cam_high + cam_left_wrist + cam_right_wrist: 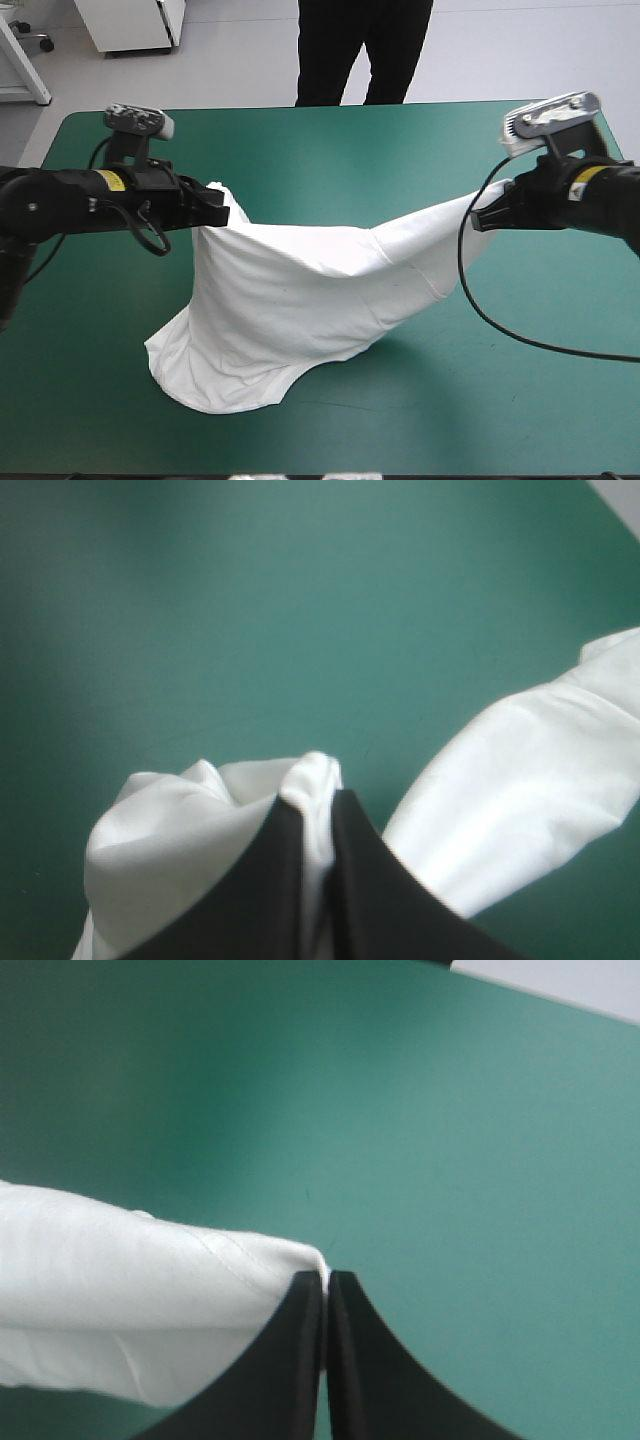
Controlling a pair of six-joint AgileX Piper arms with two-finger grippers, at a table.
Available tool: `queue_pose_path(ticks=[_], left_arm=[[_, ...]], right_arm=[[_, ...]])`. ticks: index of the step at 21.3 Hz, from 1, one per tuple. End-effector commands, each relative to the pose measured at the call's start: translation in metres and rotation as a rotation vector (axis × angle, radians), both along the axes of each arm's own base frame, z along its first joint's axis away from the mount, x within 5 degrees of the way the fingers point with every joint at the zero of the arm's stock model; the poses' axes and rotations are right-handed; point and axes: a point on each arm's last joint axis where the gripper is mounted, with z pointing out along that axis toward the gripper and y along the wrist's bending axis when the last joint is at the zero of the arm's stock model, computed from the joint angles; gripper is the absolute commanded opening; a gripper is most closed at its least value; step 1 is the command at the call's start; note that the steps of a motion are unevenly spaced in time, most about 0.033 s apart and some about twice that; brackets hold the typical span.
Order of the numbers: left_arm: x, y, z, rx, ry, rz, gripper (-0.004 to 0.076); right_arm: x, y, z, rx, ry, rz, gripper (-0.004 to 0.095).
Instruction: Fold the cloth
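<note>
White fabric spans the middle of the table (560, 420) in the high view. The T-shirt (290, 320) hangs stretched between the two arms, lifted at both ends and sagging between them. Its lower part rests in a rounded heap on the teal-green cover (330, 150), toward the near edge and left of centre. The left gripper (214, 212) is over the left half of the table, its black fingers pinched on a gathered corner of the shirt. The right gripper (482, 214) is over the right half, clamped on the other raised end. From there a band of fabric slopes down into the main body.

In the left wrist view, the left gripper (318, 805) is all but closed, with a crumpled fold of the T-shirt (170, 830) squeezed between the fingers and bulging past their tips. More of the shirt runs off to one side over the teal-green cover (250, 610).

In the right wrist view, the right gripper (325, 1280) is nearly closed too, with a thin white hem caught between the tips. The T-shirt (120, 1280) trails away beside the gripper in a smooth roll, above the teal-green cover (450, 1160).
</note>
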Motion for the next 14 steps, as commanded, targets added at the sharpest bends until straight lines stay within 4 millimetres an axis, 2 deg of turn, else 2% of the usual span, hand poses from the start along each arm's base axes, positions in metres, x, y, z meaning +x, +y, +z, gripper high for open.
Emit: queue_pose_path(ticks=[1, 5, 7, 10, 14], left_arm=[[0.036, -0.010, -0.018, -0.047, -0.064, 0.037, -0.0009], [0.093, -0.024, -0.054, -0.034, -0.078, 0.079, -0.0009], [0.127, -0.030, -0.076, -0.037, -0.112, 0.122, -0.0009], [0.159, -0.037, -0.102, -0.010, -0.117, 0.145, -0.0009], [0.179, -0.042, -0.114, 0.026, -0.101, 0.137, -0.0009]], right_arm=[[0.037, 0.010, -0.019, -0.039, -0.016, -0.007, -0.0017], [0.091, 0.025, -0.052, -0.104, 0.008, -0.014, -0.0017], [0.120, 0.034, -0.077, -0.127, 0.042, -0.011, -0.0017], [0.148, 0.043, -0.106, -0.147, 0.075, -0.017, -0.0017], [0.165, 0.050, -0.124, -0.144, 0.075, -0.009, -0.0017]])
